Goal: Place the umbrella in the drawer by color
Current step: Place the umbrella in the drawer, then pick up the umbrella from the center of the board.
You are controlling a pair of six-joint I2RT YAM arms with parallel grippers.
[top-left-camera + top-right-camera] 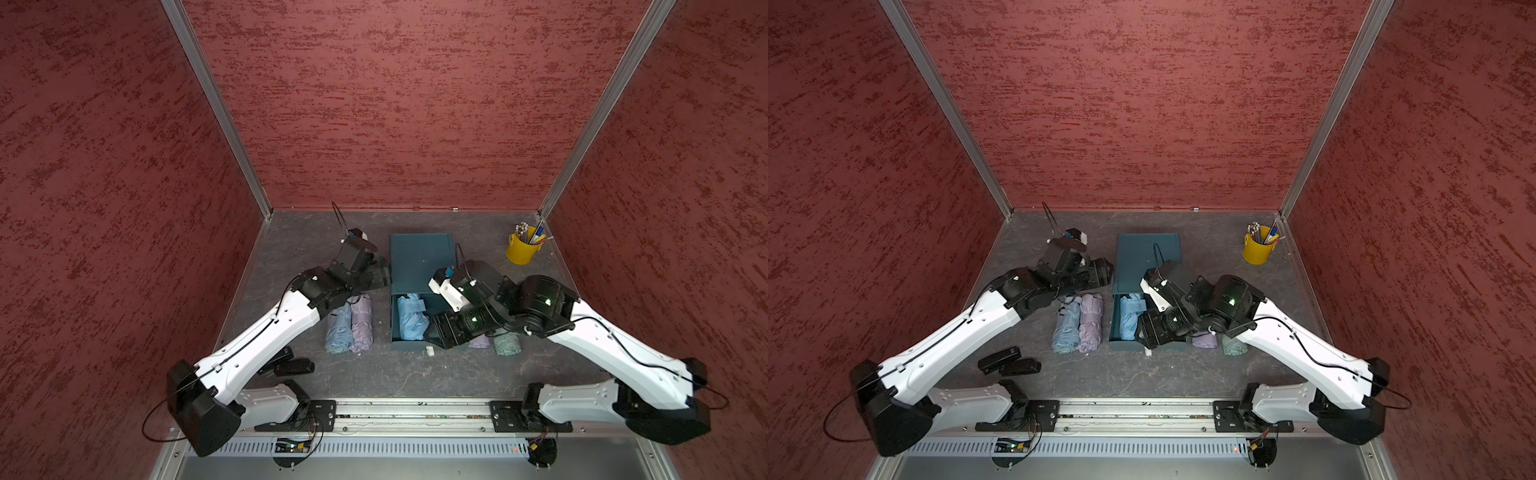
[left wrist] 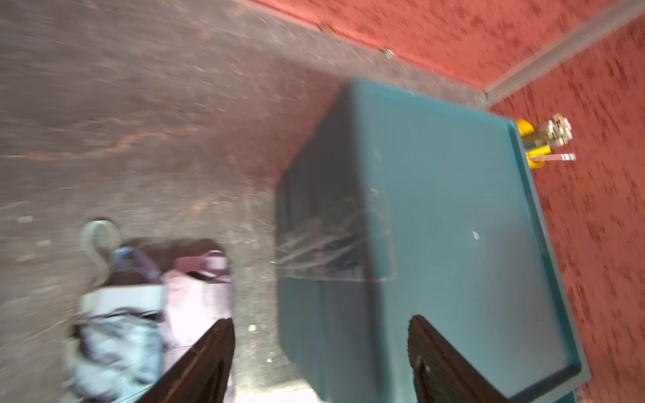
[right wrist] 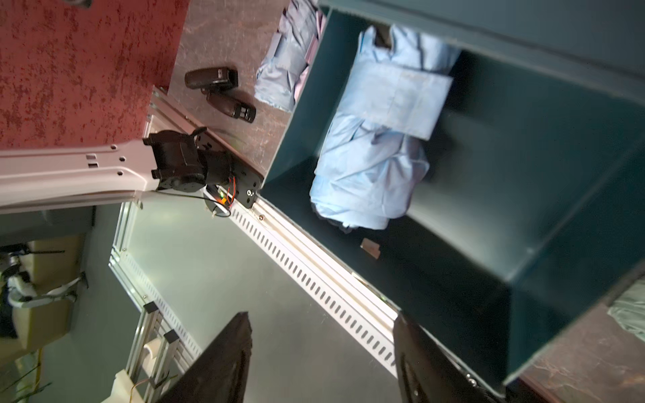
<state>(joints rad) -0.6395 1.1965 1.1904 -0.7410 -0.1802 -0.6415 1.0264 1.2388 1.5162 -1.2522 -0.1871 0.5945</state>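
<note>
Left end effector, right end effector: both hanging open, empty. Lilac umbrella is touching blue umbrella at its 3 o'clock; I'm expecting a double-grab.

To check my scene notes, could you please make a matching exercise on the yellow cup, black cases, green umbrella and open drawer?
1 yellow cup
2 black cases
3 green umbrella
4 open drawer

A holds a blue umbrella
B front left of the table
C far right corner, holding pencils
D lying right of the drawer

Pairs: 1-C, 2-B, 3-D, 4-A
</note>
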